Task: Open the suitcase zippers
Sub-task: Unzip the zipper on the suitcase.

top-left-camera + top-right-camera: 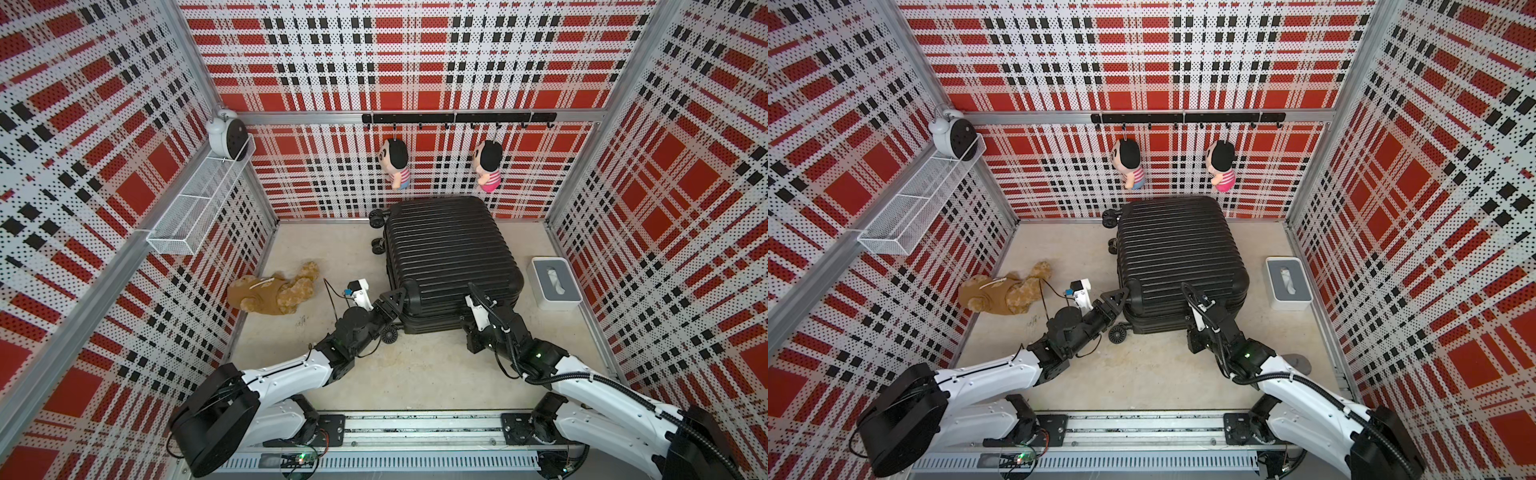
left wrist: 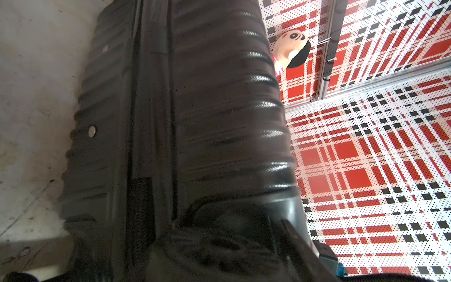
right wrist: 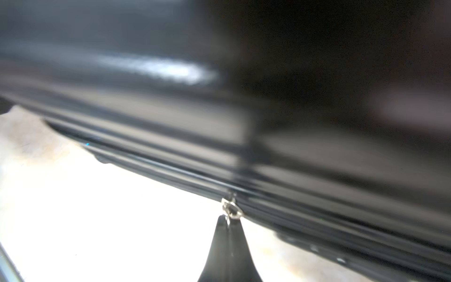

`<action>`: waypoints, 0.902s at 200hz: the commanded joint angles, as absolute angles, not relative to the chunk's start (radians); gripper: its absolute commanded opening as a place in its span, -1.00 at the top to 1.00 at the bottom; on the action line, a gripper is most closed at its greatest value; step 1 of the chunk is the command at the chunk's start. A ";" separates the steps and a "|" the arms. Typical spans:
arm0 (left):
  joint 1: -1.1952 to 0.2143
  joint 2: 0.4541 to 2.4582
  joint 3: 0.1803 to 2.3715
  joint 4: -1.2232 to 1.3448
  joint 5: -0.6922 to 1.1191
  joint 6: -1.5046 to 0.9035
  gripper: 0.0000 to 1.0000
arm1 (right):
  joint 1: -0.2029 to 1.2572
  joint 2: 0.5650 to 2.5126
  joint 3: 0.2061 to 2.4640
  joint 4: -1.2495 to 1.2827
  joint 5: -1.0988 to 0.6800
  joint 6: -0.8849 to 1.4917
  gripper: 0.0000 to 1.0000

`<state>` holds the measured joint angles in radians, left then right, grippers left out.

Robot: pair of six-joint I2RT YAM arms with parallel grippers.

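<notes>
The case (image 1: 451, 257) is seen lying flat on the floor (image 1: 415, 374), ribbed shell up, directly ahead of both grippers. The right gripper (image 3: 229, 221) is set against the case's near edge; its jaws are pressed together, and a small silver pull (image 3: 231, 208) is pinched at their very tips. The case's seam is seen running crosswise just beyond those tips, blurred in the right wrist view. The left gripper (image 1: 395, 297) is laid against the case's near wheel-side corner, with a wheel (image 1: 390, 333) just below it. Whether its jaws clamp that corner or stand free cannot be told. In the left wrist view the zipper (image 2: 142, 210) is seen running away from the jaws along the case's side. A teddy (image 1: 274, 293) lies well off to the left gripper's outer side. A tissue box (image 1: 555, 282) stands to the right gripper's outer side, near the case.
</notes>
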<state>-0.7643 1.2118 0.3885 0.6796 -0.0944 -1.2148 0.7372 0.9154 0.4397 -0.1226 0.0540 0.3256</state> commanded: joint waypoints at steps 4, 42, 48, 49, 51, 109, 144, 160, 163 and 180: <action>-0.828 1.243 0.385 0.568 0.145 -1.141 0.17 | 0.823 0.895 0.435 0.019 0.034 0.356 1.00; -0.830 1.247 0.381 0.568 0.140 -1.143 0.15 | 0.907 0.979 0.446 0.092 0.082 0.382 1.00; -0.830 1.247 0.382 0.568 0.138 -1.144 0.15 | 0.915 0.994 0.452 0.101 0.086 0.384 1.00; -0.831 1.247 0.382 0.568 0.138 -1.143 0.15 | 0.915 0.998 0.452 0.103 0.086 0.384 1.00; -0.831 1.246 0.382 0.568 0.137 -1.143 0.15 | 0.917 1.004 0.455 0.107 0.087 0.385 1.00; -0.825 1.247 0.385 0.568 0.133 -1.137 0.13 | 0.952 1.123 0.501 0.184 0.095 0.390 1.00; -0.827 1.264 0.390 0.568 0.140 -1.136 0.14 | 0.970 1.150 0.515 0.209 0.113 0.398 1.00; -0.827 1.265 0.389 0.568 0.137 -1.136 0.14 | 0.983 1.159 0.519 0.220 0.125 0.399 1.00; -0.827 1.266 0.388 0.568 0.137 -1.136 0.14 | 0.985 1.160 0.519 0.223 0.128 0.401 1.00; -0.828 1.264 0.388 0.568 0.132 -1.134 0.14 | 0.997 1.176 0.523 0.241 0.135 0.408 1.00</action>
